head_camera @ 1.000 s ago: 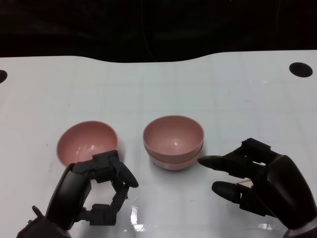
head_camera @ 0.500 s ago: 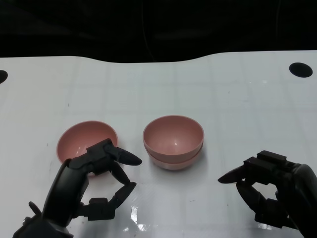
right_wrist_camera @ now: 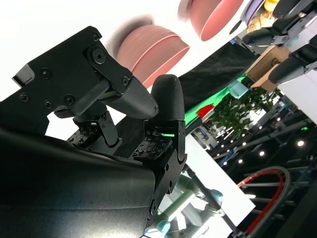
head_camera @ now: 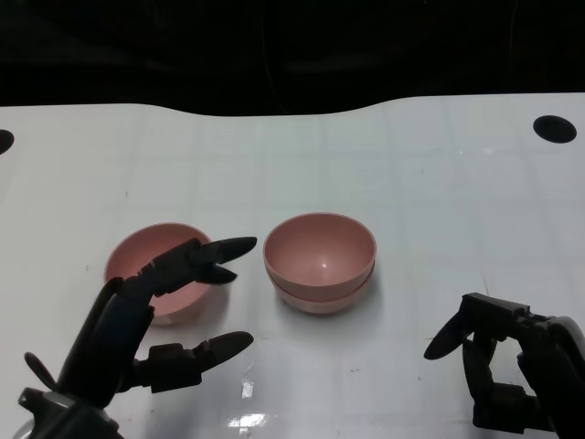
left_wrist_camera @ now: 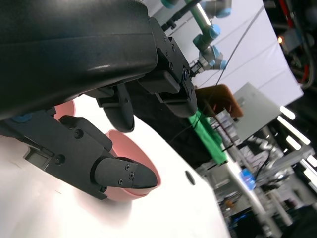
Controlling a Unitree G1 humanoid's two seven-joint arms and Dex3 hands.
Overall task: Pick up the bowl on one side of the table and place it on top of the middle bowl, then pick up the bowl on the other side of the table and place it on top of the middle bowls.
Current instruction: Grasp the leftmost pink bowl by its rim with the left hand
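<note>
Found the left hand [head_camera: 155, 320] changed most. Had been curled in on itself a second before, short of the side bowl. Now lay opened out, its fingers [head_camera: 224, 249] stretched over that bowl's rim toward the middle stack [head_camera: 320, 261], thumb reaching low along the near side. Released, then, and holding nothing – touching the bowl or not, could not tell.

Saw the right hand [head_camera: 512, 366] drawn well back from the stack toward the near edge, on the stack's right. Fingers curled in, clenched on nothing.

Counted two pink bowls nested in the middle stack, upright, unmoved across the second. Took that to mean the first half of the task was done.

Found the last pink bowl [head_camera: 137, 251] just left of the stack, apart from it, upright, partly hidden by the left hand, and in the same spot as before. Judged the step in hand to be the reach for it – grasp not yet made, lift and placing on the stack left to do.

Noted the table [head_camera: 411, 165] as white and glossy, faintly gridded, with a black round hole [head_camera: 555, 128] far to the stack's right and back. Beyond the far edge, nothing but darkness in the head view. Glimpsed through the wrist views a cluttered lab with green cloth and bright lights.
</note>
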